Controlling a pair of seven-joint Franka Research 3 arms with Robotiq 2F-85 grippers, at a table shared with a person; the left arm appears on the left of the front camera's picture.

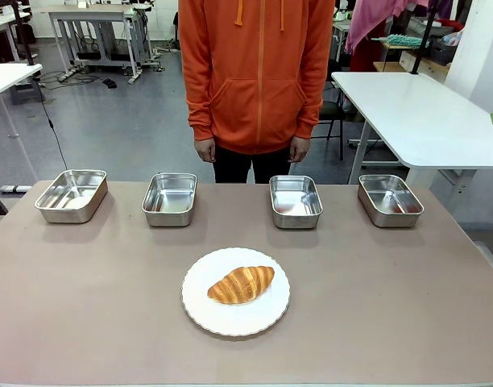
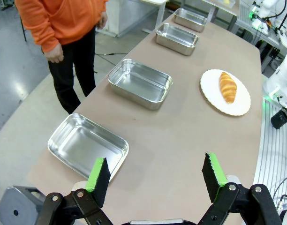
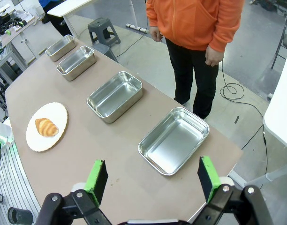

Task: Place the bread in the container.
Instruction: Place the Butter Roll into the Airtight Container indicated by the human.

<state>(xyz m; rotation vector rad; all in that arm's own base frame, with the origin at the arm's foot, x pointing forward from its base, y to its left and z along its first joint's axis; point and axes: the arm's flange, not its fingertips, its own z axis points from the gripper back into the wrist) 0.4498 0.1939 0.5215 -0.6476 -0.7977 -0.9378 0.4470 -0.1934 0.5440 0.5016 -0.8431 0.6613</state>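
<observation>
Grasp not yet begun: bread (image 1: 241, 284) is lying on plate (image 1: 223, 319), lower centre of front view, four empty pans (image 1: 170, 198) lining up above; left gripper (image 2: 155, 171) and right gripper (image 3: 153, 173) are hovering spread wide, empty, one needing to descend onto bread.

Steel pans (image 1: 169, 200): no stamp or lettering you can read on any of the four.
Plate (image 1: 200, 310): plain white — nothing printed.
Person's hoodie (image 1: 258, 72): no logo or wording you can make out.
</observation>
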